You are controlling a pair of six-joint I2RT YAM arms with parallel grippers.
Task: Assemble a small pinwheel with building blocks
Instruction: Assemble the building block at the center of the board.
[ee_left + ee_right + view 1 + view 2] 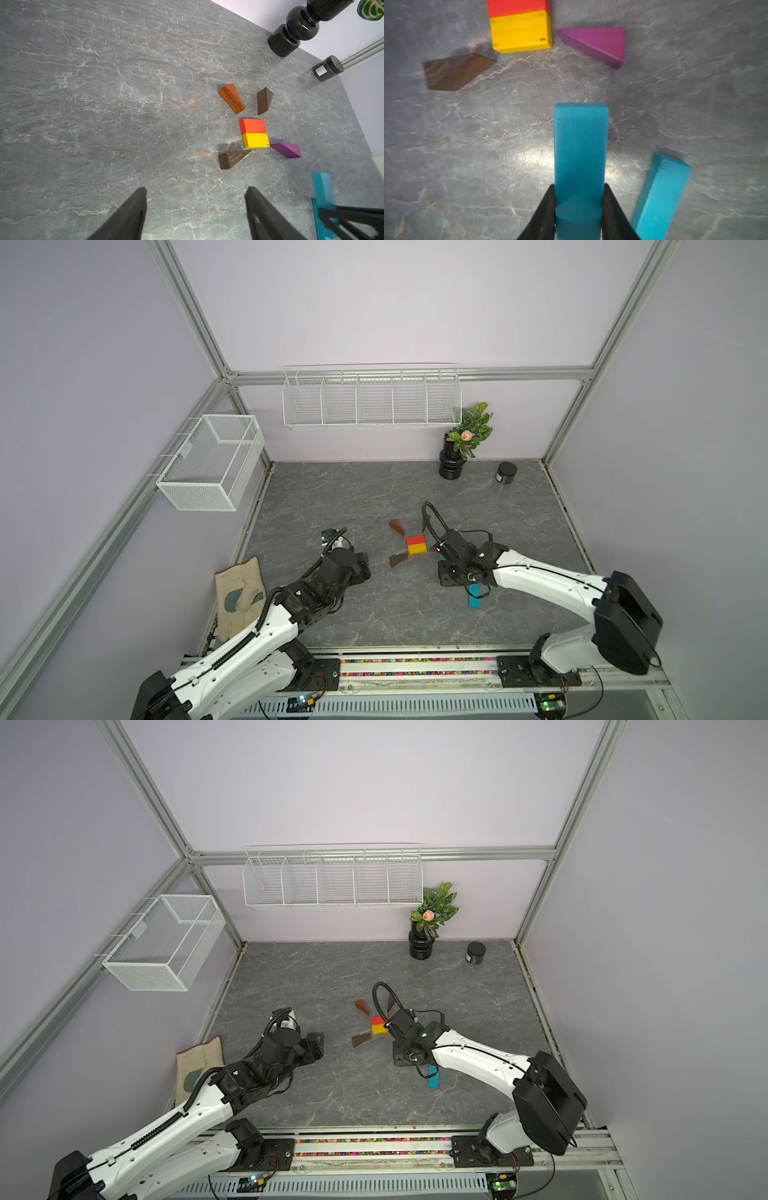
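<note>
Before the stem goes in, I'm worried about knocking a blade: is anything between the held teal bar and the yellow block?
Nothing visible. The right tool grips the teal bar; bare table lies between its end and the yellow block. The dark brown wedge and purple wedge flank that gap.
</note>
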